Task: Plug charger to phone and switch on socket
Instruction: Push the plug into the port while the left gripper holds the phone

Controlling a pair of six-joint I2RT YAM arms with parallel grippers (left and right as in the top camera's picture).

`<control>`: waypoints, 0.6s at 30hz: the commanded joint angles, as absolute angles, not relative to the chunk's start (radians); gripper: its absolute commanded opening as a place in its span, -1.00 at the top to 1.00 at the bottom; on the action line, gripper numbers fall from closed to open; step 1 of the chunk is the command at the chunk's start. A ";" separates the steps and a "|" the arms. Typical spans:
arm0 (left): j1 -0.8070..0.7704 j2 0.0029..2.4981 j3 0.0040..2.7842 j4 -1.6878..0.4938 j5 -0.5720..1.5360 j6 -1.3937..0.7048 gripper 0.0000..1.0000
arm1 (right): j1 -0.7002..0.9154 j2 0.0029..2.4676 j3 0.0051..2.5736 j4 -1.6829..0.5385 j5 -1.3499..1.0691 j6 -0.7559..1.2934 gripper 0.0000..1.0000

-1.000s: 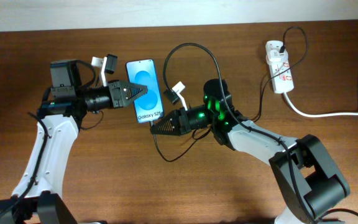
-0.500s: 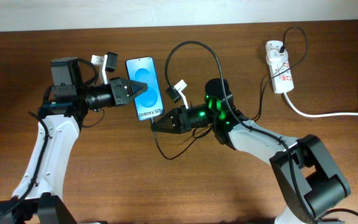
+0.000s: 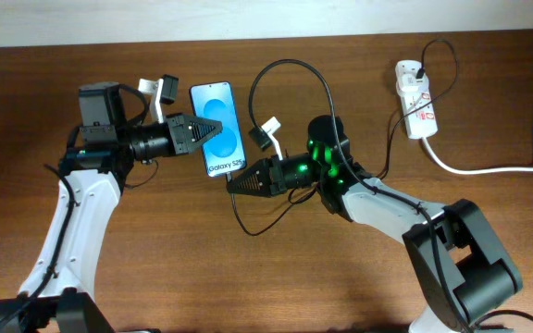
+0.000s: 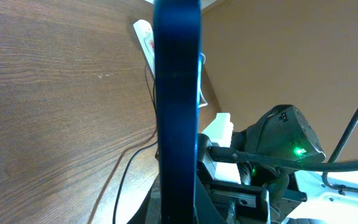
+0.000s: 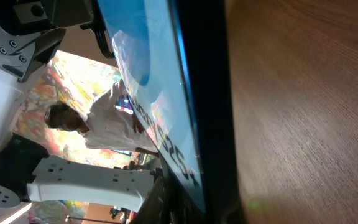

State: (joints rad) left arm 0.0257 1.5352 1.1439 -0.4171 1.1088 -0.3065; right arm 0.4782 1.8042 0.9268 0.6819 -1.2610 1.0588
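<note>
Overhead: the left tool point(image 3: 195, 136) is pinching the phone point(image 3: 222, 157) from its left edge, blue screen up. The phone is held left of centre above the table point(image 3: 248, 287). The right tool point(image 3: 234, 184) is pressed together at the phone's bottom edge and the charger point(image 3: 290, 66) runs in to its tip. The plug itself is too small to see. The socket point(image 3: 417, 111) is far right, well apart, with the white cord point(image 3: 489, 170) trailing right.

Left wrist: the phone point(image 4: 177, 93) is edge-on at centre, with the socket point(image 4: 143, 32) behind it.

Right wrist: the phone point(image 5: 166, 93) fills the frame close up, with the table point(image 5: 309, 93) beside it. This view doesn't show the tool's own fingers clearly.
</note>
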 commanded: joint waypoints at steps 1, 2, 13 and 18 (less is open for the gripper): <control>-0.103 1.539 1.031 -0.555 1.287 -0.282 1.00 | 0.370 1.758 1.126 0.775 -0.793 1.052 0.92; -0.104 1.539 1.031 -0.564 1.287 -0.279 1.00 | 0.371 1.758 1.137 0.775 -0.793 1.052 0.92; -0.082 1.539 1.031 -0.485 1.294 -0.311 1.00 | 0.345 1.758 1.140 0.587 -0.871 0.995 0.88; 0.013 1.539 1.031 -0.372 1.294 -0.400 1.00 | 0.345 1.758 1.140 0.563 -0.912 0.984 0.78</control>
State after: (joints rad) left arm 0.0257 1.5352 1.1282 -0.3237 1.0912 -0.3443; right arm 0.4541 1.8042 0.9867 0.4931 -1.2575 0.9920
